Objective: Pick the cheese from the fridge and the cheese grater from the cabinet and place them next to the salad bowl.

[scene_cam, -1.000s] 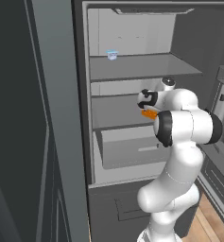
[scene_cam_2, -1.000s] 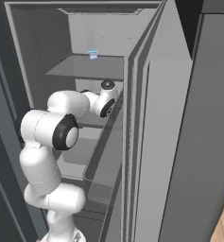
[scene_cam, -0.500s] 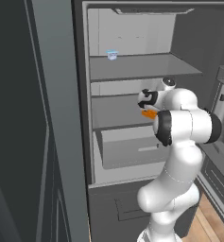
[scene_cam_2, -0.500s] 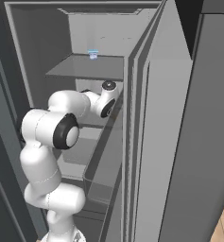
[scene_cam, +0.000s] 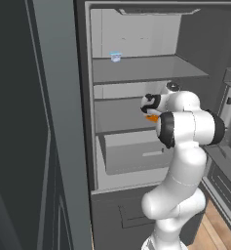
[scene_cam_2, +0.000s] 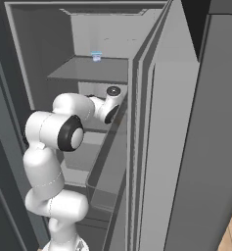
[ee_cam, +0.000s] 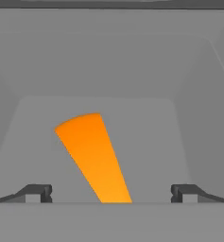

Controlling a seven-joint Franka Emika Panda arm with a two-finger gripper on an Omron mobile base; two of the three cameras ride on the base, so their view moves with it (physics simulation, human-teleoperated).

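Inside the fridge [scene_cam: 136, 141], on the middle flat shelf [scene_cam: 119, 117], lies the cheese [ee_cam: 92, 156], a single orange wedge resting flat on the light grey surface. Seen from the hand view, it sits straight ahead of the gripper [ee_cam: 111, 193], between the lines of the two dark fingertips [ee_cam: 38, 193] and a little nearer the one at the left of that view, with clear shelf on either side of it. The jaws stand wide apart and hold nothing, touching neither the wedge nor the shelf wall. The wedge's long axis runs slanted across that view: its narrow end points toward the hand, low and just right of the middle, and its broad curved end lies farther in and to the left. Because of that slant, the judgement is that the fingers would close best across the narrow waist of the wedge after a short advance, perhaps with a slight roll of the hand to square the pads to its sides. From the left base view, a sliver of orange shows just beside the dark hand on that shelf. Counted: one cheese wedge, one robot arm with one gripper, and one small pale blue container [scene_cam: 116, 56] on the shelf above.
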